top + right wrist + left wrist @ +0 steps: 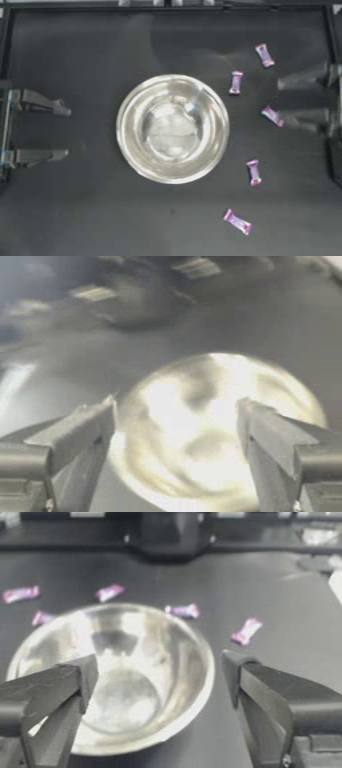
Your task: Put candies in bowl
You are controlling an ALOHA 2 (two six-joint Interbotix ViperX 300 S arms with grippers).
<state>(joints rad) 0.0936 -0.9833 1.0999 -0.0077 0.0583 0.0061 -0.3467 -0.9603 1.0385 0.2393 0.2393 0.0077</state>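
The silver bowl (172, 129) sits at the table's centre with nothing in it. Several purple-pink candies lie in an arc to its right: one at the far right back (264, 55), one by the bowl's rim (236, 82), one by the right gripper's finger (272, 116), and two toward the front (254, 172) (238, 222). My left gripper (67, 131) is open at the left side, facing the bowl (133, 662). My right gripper (282, 100) is open at the right side, holding nothing. The left wrist view shows candies (246, 631) (184, 610) beyond the bowl.
The dark table (73, 210) stretches around the bowl. A frame rail (167, 6) runs along the back edge. The right wrist view shows the bowl (214, 426) between my open right gripper (177, 416) jaws, farther off.
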